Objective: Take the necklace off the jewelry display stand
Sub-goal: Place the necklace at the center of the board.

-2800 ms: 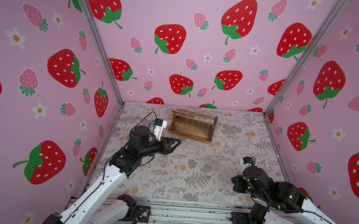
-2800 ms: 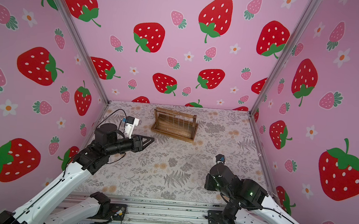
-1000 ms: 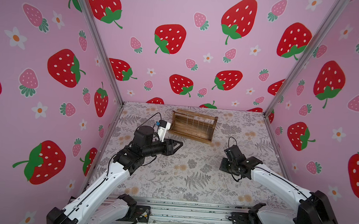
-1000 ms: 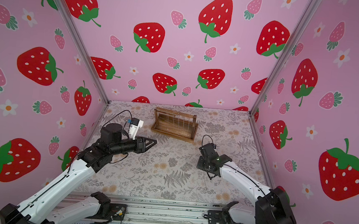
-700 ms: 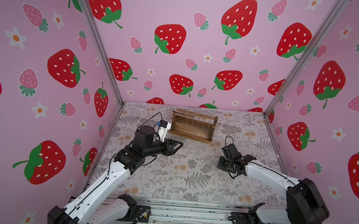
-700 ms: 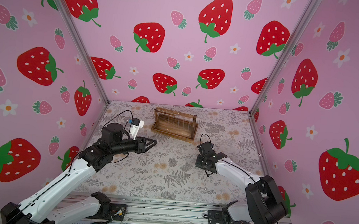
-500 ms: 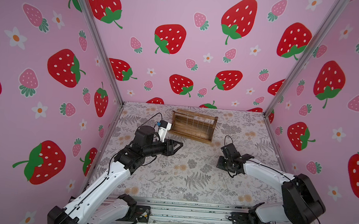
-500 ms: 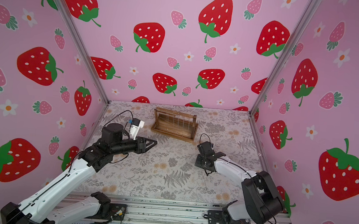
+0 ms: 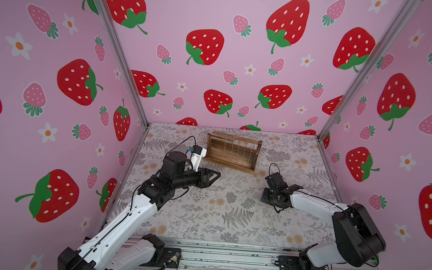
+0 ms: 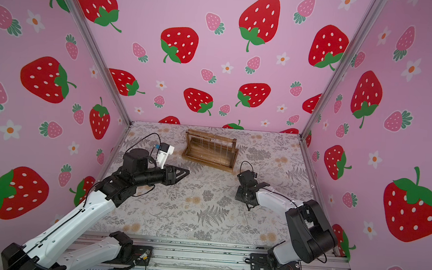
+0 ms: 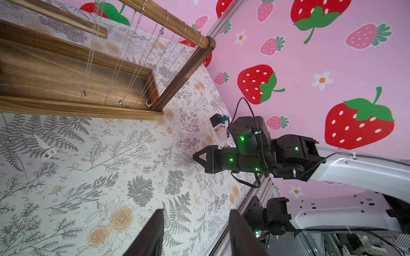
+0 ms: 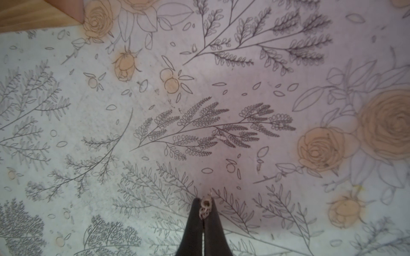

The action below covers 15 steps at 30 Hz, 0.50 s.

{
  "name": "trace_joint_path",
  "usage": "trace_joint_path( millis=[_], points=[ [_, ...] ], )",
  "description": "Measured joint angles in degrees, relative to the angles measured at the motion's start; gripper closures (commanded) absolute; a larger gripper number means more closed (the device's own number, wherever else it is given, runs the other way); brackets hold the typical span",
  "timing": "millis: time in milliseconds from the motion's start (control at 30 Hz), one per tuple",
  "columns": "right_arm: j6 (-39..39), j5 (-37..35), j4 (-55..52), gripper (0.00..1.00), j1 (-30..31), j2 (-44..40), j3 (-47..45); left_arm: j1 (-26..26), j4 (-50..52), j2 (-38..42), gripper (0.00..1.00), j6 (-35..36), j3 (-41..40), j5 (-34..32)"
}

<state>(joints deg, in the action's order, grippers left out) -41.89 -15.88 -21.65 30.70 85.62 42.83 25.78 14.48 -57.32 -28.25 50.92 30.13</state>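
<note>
The jewelry display stand (image 9: 228, 165) sits at the back of the surface (image 9: 216, 220), with more chains (image 11: 135, 66) draped over its top bar (image 11: 168, 21). Near its base the right end effector (image 12: 205, 212) is clamped on the necklace (image 12: 205, 207) by its end ring, while the left end effector (image 11: 196, 221) stands part-open and empty. The necklace looks light, limp and slippery, so that ring is the sound hold; slack may snag.
</note>
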Motion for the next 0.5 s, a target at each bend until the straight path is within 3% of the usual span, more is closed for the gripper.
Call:
trace_joint_path(
  millis=[500],
  points=[
    [0.2,-0.9,0.6,1.00,-1.2,1.3,1.4,0.2,0.0,-0.4,0.51,0.0,0.0,0.1]
  ],
)
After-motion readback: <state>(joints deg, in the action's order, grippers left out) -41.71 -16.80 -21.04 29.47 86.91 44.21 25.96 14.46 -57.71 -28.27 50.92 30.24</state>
